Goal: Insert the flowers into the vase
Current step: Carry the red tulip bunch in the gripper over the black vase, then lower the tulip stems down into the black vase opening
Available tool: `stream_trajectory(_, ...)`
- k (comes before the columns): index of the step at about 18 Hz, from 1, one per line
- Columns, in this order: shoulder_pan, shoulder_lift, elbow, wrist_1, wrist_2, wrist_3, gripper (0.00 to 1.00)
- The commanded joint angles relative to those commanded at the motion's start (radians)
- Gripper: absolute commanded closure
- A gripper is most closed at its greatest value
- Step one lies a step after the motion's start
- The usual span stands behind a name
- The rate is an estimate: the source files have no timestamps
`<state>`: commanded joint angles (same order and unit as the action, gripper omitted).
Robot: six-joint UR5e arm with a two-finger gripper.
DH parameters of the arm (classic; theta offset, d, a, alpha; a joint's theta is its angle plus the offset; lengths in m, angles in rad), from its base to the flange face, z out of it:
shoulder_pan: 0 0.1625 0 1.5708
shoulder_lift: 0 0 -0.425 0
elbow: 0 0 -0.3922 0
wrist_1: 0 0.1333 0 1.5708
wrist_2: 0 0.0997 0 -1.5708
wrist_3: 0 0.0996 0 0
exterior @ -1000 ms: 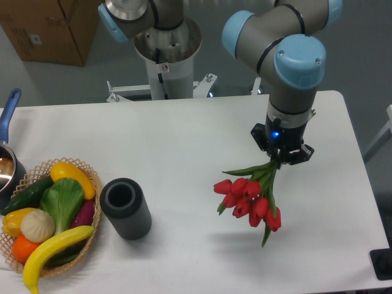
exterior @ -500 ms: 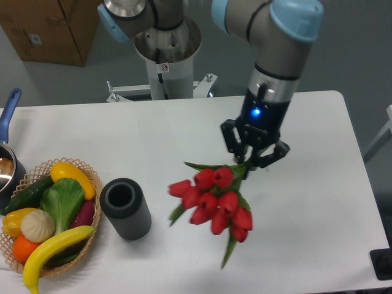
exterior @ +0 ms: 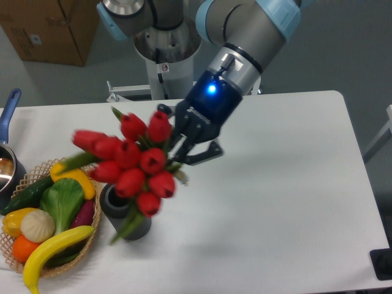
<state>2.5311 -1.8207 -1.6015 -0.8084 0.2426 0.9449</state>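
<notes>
My gripper (exterior: pixel 184 146) is shut on the stems of the flowers (exterior: pixel 131 162), a bunch of red tulip buds with green leaves, held in the air and tilted to the left. The bunch hangs over and in front of the vase (exterior: pixel 125 222), a dark ribbed cylinder standing on the white table (exterior: pixel 275 202) left of centre. Part of the vase, including part of its opening, is hidden behind the buds and a drooping leaf.
A wicker basket (exterior: pixel 92 177) of toy produce sits at the left, touching or nearly touching the vase. A blue-handled pot (exterior: pixel 9 159) is at the far left edge. The robot base (exterior: pixel 165 55) stands behind the table, with a cardboard box (exterior: pixel 52 27) beyond.
The arm has swung left and tilted, carrying the flowers from the table's middle right to above the vase. The bunch now looks larger and covers part of the vase's opening.
</notes>
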Motion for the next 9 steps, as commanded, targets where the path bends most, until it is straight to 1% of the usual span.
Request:
stream_trajectory(2,-0.032,-0.035,0.002,0.017,-0.006,0.027,1.0)
stream_trajectory(5,-0.043,-0.037,-0.037,0.02,-0.046,0.035,1.0)
stream_trajectory(9,-0.052,-0.042,-0.073,0.02,-0.054,0.101,1.0)
